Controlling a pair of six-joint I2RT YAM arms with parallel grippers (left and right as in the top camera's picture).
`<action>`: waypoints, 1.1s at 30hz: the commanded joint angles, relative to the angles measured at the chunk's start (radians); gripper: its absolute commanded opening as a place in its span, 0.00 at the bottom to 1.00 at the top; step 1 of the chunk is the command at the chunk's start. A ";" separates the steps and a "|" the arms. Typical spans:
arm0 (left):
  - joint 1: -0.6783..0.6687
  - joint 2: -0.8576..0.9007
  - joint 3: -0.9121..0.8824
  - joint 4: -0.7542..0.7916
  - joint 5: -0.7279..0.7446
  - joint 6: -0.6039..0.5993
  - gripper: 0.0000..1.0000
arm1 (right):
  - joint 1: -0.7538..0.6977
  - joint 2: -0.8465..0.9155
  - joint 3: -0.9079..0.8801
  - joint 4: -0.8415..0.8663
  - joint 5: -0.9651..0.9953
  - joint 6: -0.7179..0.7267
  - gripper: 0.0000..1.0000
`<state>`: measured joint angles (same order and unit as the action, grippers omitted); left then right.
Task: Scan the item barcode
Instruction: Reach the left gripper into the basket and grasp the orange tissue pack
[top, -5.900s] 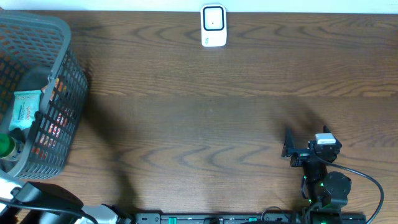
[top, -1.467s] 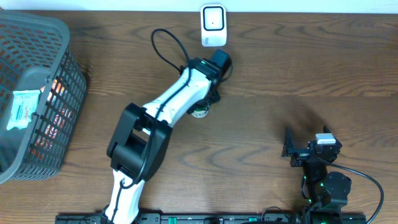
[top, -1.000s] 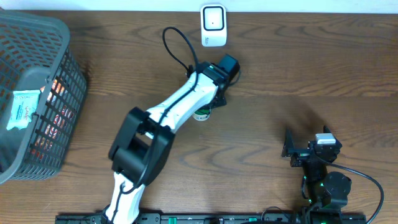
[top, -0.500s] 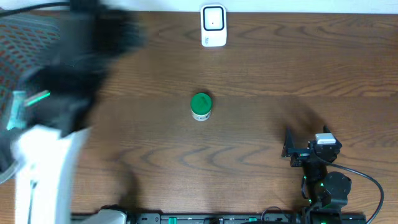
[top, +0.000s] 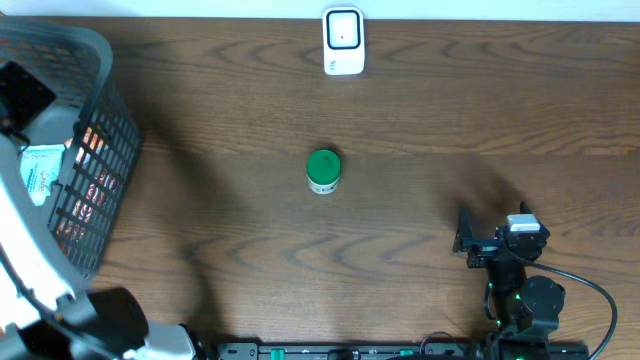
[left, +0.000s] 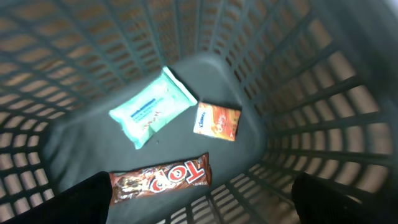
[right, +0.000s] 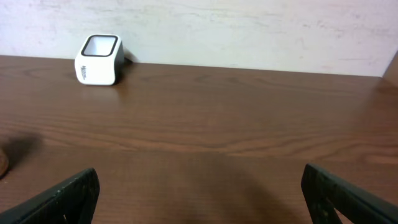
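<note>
The brown wooden table (top: 420, 110) carries the whole station, and the grey mesh basket (top: 100, 120) sits at its left edge. Three candidates for scanning lie flat on the basket floor. They are a teal wipes packet (left: 152, 107), a small orange sachet (left: 217, 121) just beside it, and a chocolate bar (left: 163, 178) nearer the robot.

The left gripper (left: 202, 186) hangs above them with its fingers spread wide and nothing between them. Expect trouble here:

- Flat packets give the fingers little edge to pinch, so a shallow descent is likely to close on air.
- A steep descent may jam a finger in the mesh.
- The wipes packet and sachet lie close together, so you risk lifting both.
- A green-capped container (top: 323, 170) stands mid-table, near the likely route to the barcode scanner (top: 342, 41) at the far edge. A low carry could topple it.
- No barcode is visible on the upturned faces, so a pass may misread.

The right gripper (right: 199, 180) rests spread and empty, well apart.
</note>
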<state>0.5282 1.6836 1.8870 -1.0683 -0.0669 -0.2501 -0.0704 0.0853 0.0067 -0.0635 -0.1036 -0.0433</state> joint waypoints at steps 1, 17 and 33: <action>-0.002 0.069 0.000 0.012 0.019 0.085 0.93 | 0.006 -0.001 -0.001 -0.004 0.001 0.013 0.99; -0.009 0.481 -0.003 0.069 0.135 0.115 0.93 | 0.006 -0.001 -0.001 -0.004 0.001 0.013 0.99; -0.014 0.587 -0.032 0.147 0.134 0.116 0.94 | 0.006 -0.001 -0.001 -0.004 0.001 0.013 0.99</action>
<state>0.5144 2.2555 1.8706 -0.9279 0.0582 -0.1516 -0.0704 0.0853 0.0067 -0.0635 -0.1036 -0.0433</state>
